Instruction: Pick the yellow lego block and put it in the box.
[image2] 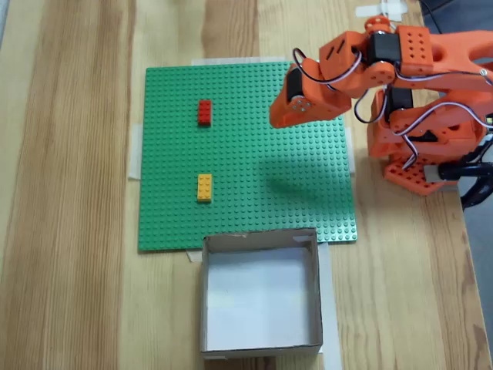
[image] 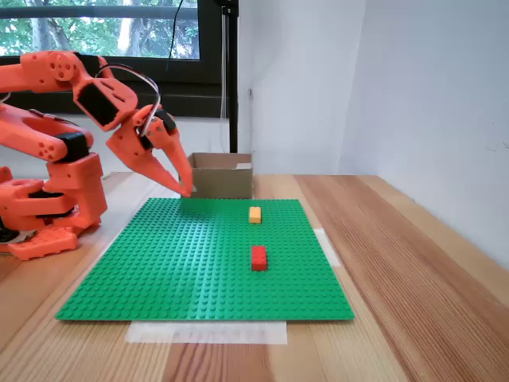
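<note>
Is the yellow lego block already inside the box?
No. In the fixed view from above, the yellow lego block lies on the green baseplate, outside the box.

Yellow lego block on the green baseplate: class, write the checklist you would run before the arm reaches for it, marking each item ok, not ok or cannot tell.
1. Yellow lego block uncovered on the green baseplate: ok.
2. Red lego brick apart from it: ok.
3. Gripper holds nothing: ok.
4. Gripper open enough for the block: cannot tell.
5. Box open-topped, nothing inside: ok.
6. Gripper above the block: not ok, it is off to one side.
</note>
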